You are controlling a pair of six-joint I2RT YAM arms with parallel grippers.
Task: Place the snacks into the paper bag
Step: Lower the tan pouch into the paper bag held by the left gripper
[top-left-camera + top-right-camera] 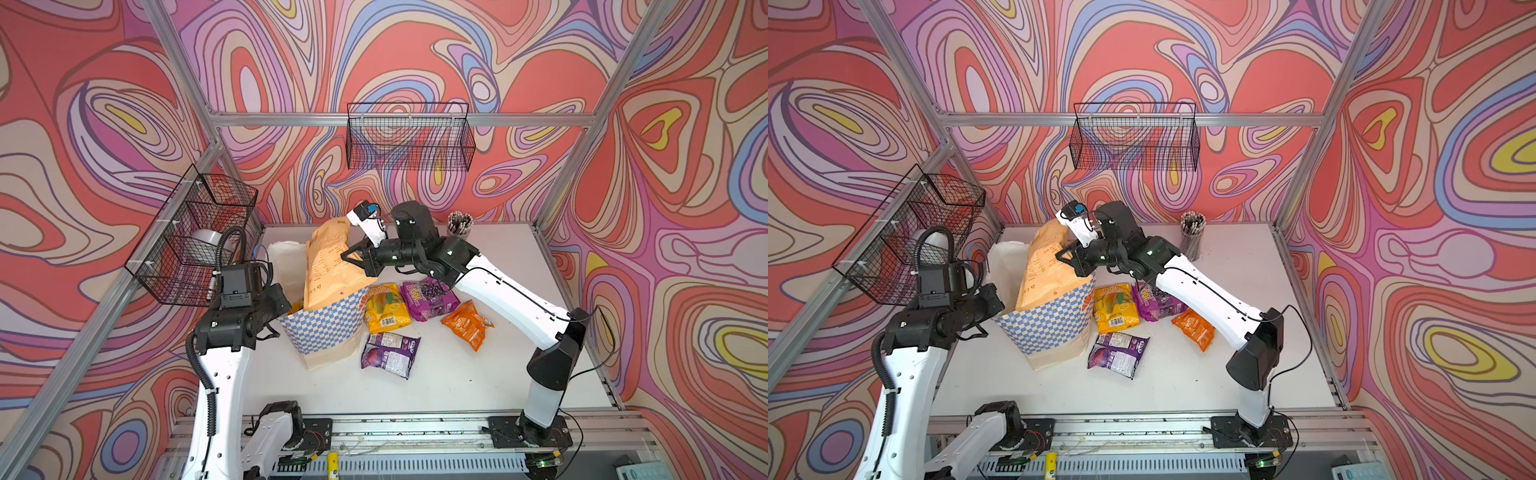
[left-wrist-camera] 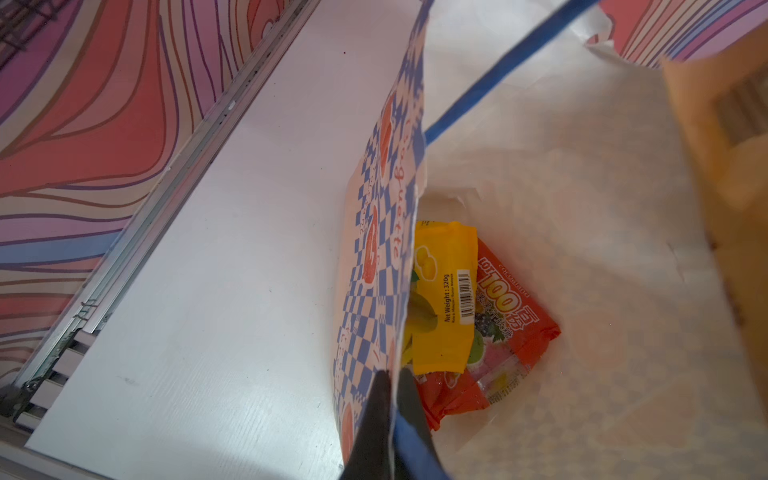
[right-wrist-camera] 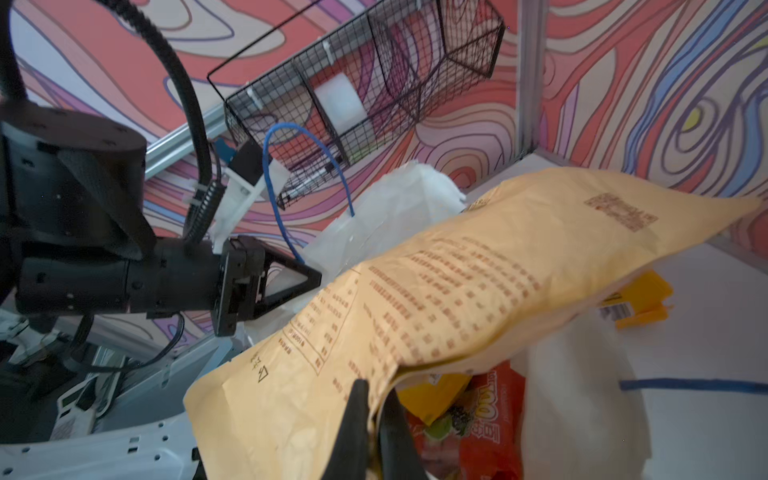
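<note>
The left gripper (image 2: 395, 380) pinches the bag (image 1: 324, 328) by its rim; the right gripper (image 3: 375, 392) clamps a tan packet (image 3: 478, 282) standing in the mouth. Four snacks (image 1: 386, 311) lie at its three o'clock, two more inside.

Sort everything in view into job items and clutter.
Job: paper bag, tan pouch, yellow packet, purple packets, orange packet; already bagged: second yellow packet, red packet.
Clutter: wire baskets, cup of sticks.
</note>
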